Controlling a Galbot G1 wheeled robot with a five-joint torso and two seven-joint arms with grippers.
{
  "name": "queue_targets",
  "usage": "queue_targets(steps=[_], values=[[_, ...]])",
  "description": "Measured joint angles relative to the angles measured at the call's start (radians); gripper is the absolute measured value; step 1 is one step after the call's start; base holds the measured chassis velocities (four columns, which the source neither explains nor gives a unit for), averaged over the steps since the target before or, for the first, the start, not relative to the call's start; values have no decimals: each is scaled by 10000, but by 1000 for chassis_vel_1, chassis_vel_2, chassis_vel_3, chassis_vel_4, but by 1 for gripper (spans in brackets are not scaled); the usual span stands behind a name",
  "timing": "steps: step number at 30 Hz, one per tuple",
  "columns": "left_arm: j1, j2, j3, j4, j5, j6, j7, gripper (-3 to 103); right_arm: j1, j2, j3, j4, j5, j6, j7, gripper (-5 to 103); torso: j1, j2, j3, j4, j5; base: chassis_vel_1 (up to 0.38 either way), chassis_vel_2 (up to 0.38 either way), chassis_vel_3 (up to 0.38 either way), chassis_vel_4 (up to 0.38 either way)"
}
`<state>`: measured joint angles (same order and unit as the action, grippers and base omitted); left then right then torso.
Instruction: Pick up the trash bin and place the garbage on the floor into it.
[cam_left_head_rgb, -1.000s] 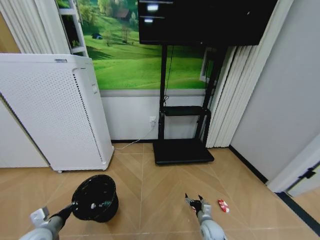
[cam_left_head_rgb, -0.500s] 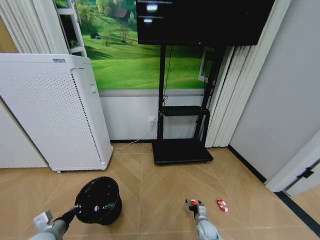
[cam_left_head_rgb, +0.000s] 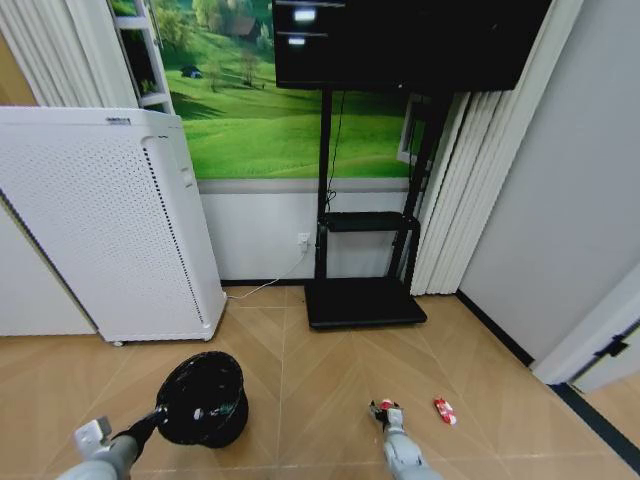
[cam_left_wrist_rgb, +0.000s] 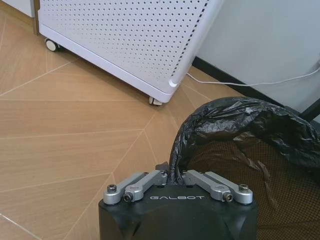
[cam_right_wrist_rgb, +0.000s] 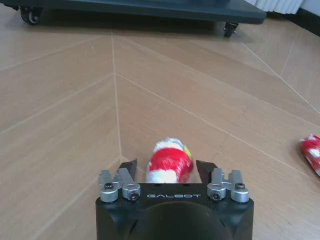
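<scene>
Right gripper (cam_right_wrist_rgb: 166, 167), lower centre, had sunk floorward, jaws spread astride red wrapper (cam_right_wrist_rgb: 170, 161). Left gripper (cam_left_wrist_rgb: 172, 176) stayed clamped on trash bin (cam_left_head_rgb: 205, 398) rim.

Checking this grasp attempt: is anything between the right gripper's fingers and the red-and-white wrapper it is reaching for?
Nothing visible. The right gripper is open, its fingers either side of the red-and-white wrapper, with bare wooden floor around it.

The left gripper (cam_left_wrist_rgb: 171, 176) is low at the robot's front left with its fingers pinched together on the rim of the trash bin (cam_left_wrist_rgb: 235, 120), while the right gripper (cam_right_wrist_rgb: 166, 169) reaches down to the floor, fingers apart around a red-and-white wrapper (cam_right_wrist_rgb: 169, 161), apparently not yet clamping it.
</scene>
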<state>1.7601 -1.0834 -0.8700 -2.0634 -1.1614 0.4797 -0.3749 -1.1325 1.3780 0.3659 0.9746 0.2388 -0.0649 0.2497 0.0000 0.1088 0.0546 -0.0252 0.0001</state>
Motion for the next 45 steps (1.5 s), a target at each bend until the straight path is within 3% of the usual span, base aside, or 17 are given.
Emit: queue_targets(steps=[3,7,11,21,23,25,26,28,30,33,35,37,38,39,40,41,45], values=[[-69,-33,65,42,10,-10,4,3,-167,-64,16,169,67,-5,2,62,0,1,0,1,-2,0,0,0,0],[-193,-51,187,75,17,-25,-3,3,-256,-78,29,279,122,-5,-1,40,0,1,0,1,-1,0,0,0,0],[-290,-18,237,118,11,-47,-16,3,-290,-69,22,353,163,-8,-1,30,0,0,0,1,0,0,0,0,0],[-405,47,272,226,-1,-57,-16,3,-426,-189,38,671,403,-54,-5,28,0,0,0,4,1,0,0,0,0],[-512,79,357,283,-3,-71,-20,3,-655,-324,69,1147,837,-164,-109,28,0,0,0,3,1,0,0,0,0],[-953,285,778,473,1,-149,-128,3,-1674,-843,244,3366,2353,-538,-375,28,0,0,0,3,1,0,0,0,0],[-953,285,778,473,1,-149,-128,3,-1674,-843,244,3366,2353,-538,-375,28,0,0,0,3,1,0,0,0,0],[-1557,732,1641,884,35,-492,-126,3,-2519,-1348,496,5131,3149,-679,-582,28,-1,0,0,-2,0,0,0,0,0],[-2136,1237,2662,1528,260,-959,358,3,-3110,-1766,637,6451,3417,-414,-1136,28,0,1,0,-2,-3,0,0,0,0],[-2683,1644,3483,2069,509,-1136,791,3,-3640,-2079,689,7716,3543,-151,-1728,28,0,0,1,-5,-3,0,0,0,0],[-2810,1744,3672,2216,633,-1189,1020,3,-3725,-2245,582,8139,3601,-110,-1806,28,-1,0,1,-9,-5,0,0,0,0],[-2880,1832,3972,2498,1030,-1533,1678,3,-3707,-2743,44,8924,3883,-122,-1808,28,0,1,0,9,2,0,0,0,0],[-2880,1832,3972,2498,1030,-1533,1678,3,-3707,-2743,44,8924,3883,-122,-1808,28,0,1,0,9,2,0,0,0,0],[-3119,1974,4404,2847,1348,-1763,2264,3,-3872,-2961,-135,9385,4025,-137,-1858,28,-1,0,1,14,2,0,0,0,0],[-3449,2091,4903,3121,1556,-1907,2721,3,-4162,-3093,-175,9759,4021,-114,-2027,28,0,0,1,11,2,0,0,0,0],[-3449,2091,4903,3121,1556,-1907,2721,3,-4162,-3093,-175,9759,4021,-114,-2027,28,0,0,1,11,2,0,0,0,0],[-4786,2147,6465,3672,1532,-2199,3322,3,-4725,-3247,-130,10223,3863,318,-2741,28,0,0,0,-6,-4,0,0,0,0]])
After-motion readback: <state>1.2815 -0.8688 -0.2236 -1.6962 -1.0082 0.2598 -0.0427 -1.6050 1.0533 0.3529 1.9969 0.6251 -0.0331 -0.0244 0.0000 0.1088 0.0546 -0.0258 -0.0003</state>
